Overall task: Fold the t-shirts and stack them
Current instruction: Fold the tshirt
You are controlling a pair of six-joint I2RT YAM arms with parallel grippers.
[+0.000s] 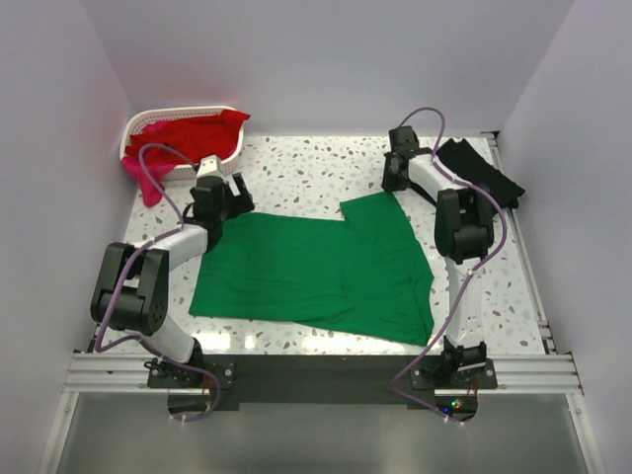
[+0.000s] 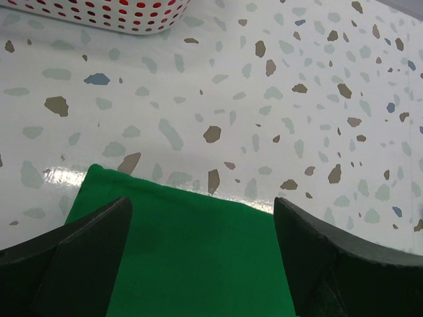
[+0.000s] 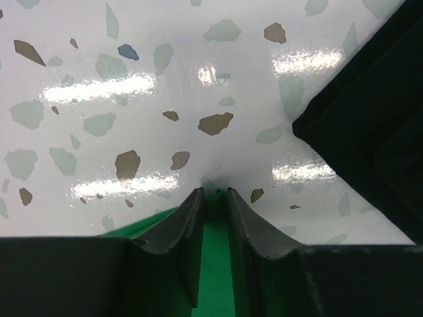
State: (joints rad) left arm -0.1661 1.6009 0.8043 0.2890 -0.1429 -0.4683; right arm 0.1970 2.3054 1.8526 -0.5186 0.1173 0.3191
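The bright green t-shirt (image 1: 326, 267) lies spread flat across the middle of the table. My left gripper (image 1: 232, 196) is open over its far left corner; in the left wrist view the gripper (image 2: 201, 211) has green cloth (image 2: 198, 264) between its wide-apart fingers. My right gripper (image 1: 395, 183) is at the shirt's far right corner; in the right wrist view the gripper (image 3: 213, 193) is shut on the green cloth edge (image 3: 217, 264) down at the table. The black t-shirt (image 1: 479, 168) lies at the far right. A red t-shirt (image 1: 193, 133) fills the basket and a pink one (image 1: 148, 183) hangs over its rim.
The white lattice basket (image 1: 133, 123) stands at the far left corner, and its wall shows in the left wrist view (image 2: 99, 16). The black shirt's corner (image 3: 370, 119) lies just right of my right gripper. White walls close in the table on three sides.
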